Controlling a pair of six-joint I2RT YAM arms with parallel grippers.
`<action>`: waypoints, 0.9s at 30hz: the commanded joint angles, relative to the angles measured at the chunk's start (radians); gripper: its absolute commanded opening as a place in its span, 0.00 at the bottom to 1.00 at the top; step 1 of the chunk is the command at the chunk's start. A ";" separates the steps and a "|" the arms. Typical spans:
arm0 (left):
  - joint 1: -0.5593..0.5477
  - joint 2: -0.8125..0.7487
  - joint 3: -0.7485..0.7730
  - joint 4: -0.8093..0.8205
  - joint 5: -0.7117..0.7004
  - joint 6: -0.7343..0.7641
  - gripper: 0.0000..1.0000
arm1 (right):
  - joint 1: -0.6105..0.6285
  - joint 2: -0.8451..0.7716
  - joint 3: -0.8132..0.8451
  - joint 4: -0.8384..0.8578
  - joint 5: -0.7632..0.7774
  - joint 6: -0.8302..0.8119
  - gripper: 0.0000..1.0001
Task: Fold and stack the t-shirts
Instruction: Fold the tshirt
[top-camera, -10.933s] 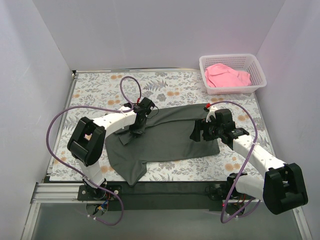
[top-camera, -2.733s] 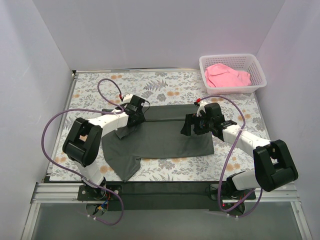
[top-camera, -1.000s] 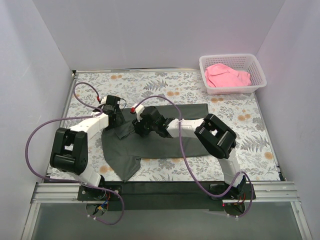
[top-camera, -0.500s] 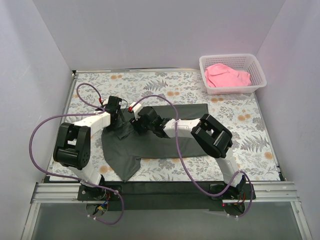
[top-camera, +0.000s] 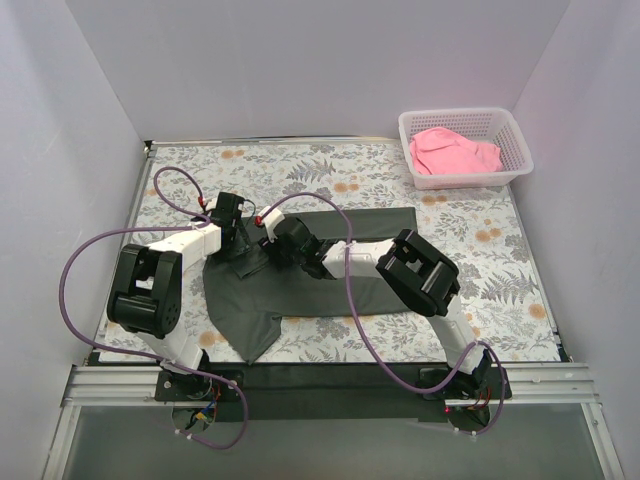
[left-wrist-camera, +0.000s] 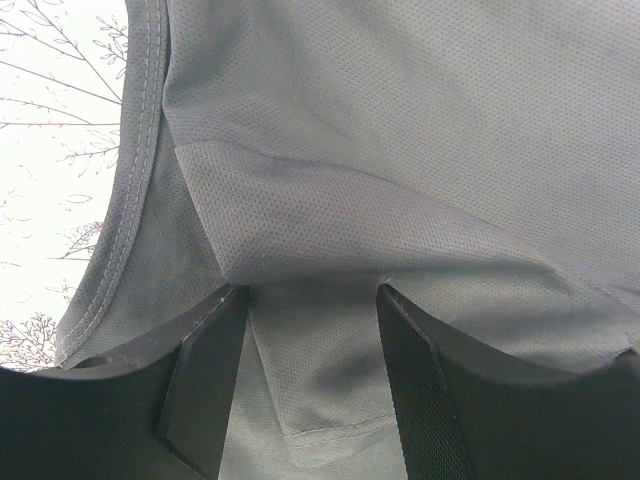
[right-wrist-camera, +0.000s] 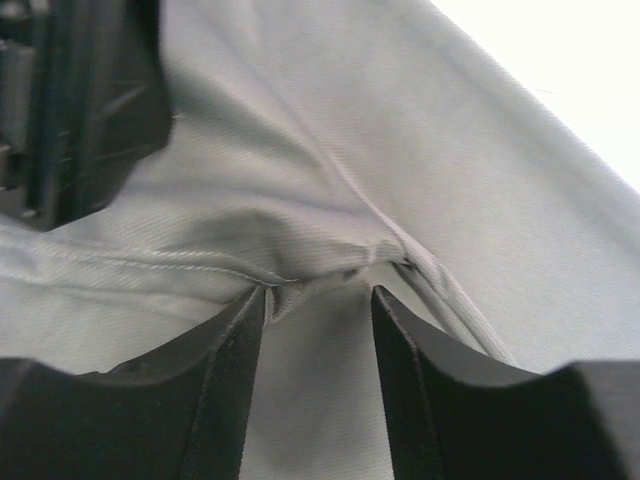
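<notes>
The dark charcoal t-shirt (top-camera: 340, 275) lies spread on the table, its far edge folded over. Both grippers are at its left sleeve area. My left gripper (top-camera: 239, 245) is open, low over the cloth, with a raised fold of the shirt (left-wrist-camera: 330, 230) running across its fingertips (left-wrist-camera: 310, 292). My right gripper (top-camera: 269, 248) reaches across from the right and is open, with a bunched seam of the shirt (right-wrist-camera: 330, 265) at its fingertips (right-wrist-camera: 320, 292). The left gripper's black body shows in the right wrist view (right-wrist-camera: 80, 100). The pink t-shirt (top-camera: 455, 151) lies crumpled in the basket.
The white mesh basket (top-camera: 512, 135) stands at the far right corner of the floral table (top-camera: 200, 170). White walls close in the left, back and right sides. Purple cables loop over both arms.
The right arm has swung from the shirt's right side across to its left sleeve, close to the left gripper. In the last second it crept a little further left; the left gripper barely shifted.
</notes>
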 joint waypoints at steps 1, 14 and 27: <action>0.007 -0.005 0.000 -0.007 -0.013 0.001 0.51 | 0.004 0.003 0.031 0.049 0.109 -0.010 0.45; 0.007 -0.001 -0.002 -0.012 -0.022 0.006 0.50 | 0.004 -0.065 -0.053 0.071 0.223 0.066 0.25; 0.007 0.004 0.001 -0.015 -0.027 0.007 0.50 | 0.004 -0.170 -0.148 0.098 0.114 0.167 0.01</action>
